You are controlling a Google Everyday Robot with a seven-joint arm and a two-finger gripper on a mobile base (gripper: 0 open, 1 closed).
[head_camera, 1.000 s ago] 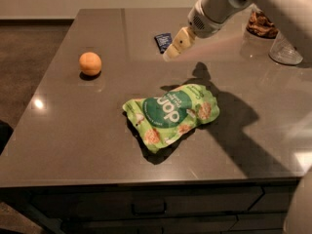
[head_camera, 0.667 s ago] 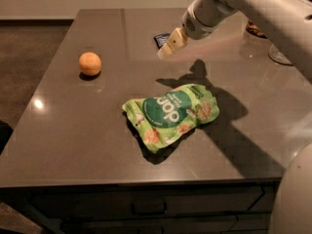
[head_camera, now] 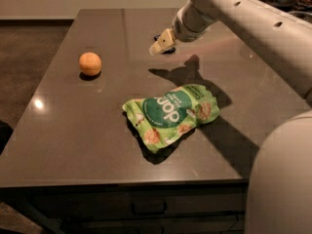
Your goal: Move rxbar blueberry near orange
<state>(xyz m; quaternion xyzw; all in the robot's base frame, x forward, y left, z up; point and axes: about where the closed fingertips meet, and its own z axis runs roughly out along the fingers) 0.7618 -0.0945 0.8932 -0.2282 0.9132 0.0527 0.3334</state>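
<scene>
A: Surface?

B: Dark grey tabletop (head_camera: 63,130), drawer front below the near edge.

A: Rxbar blueberry (head_camera: 170,50)?

B: Far side of the table, flat. Mostly hidden, with only dark slivers showing around the gripper (head_camera: 161,44), which is right over it.

A: Pincer clenched or released?

B: Released.

A: Orange (head_camera: 90,63)?

B: Left side, well apart from the bar. Green chip bag (head_camera: 170,113) lies nearer the front, crinkled. White arm (head_camera: 243,18) reaches in from the upper right.

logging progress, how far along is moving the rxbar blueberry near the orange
Nothing looks done: the rxbar blueberry sits well apart from the orange. In hand: the tool is at the bar, mostly hiding it. Left: carry it over and set it down beside the orange.
</scene>
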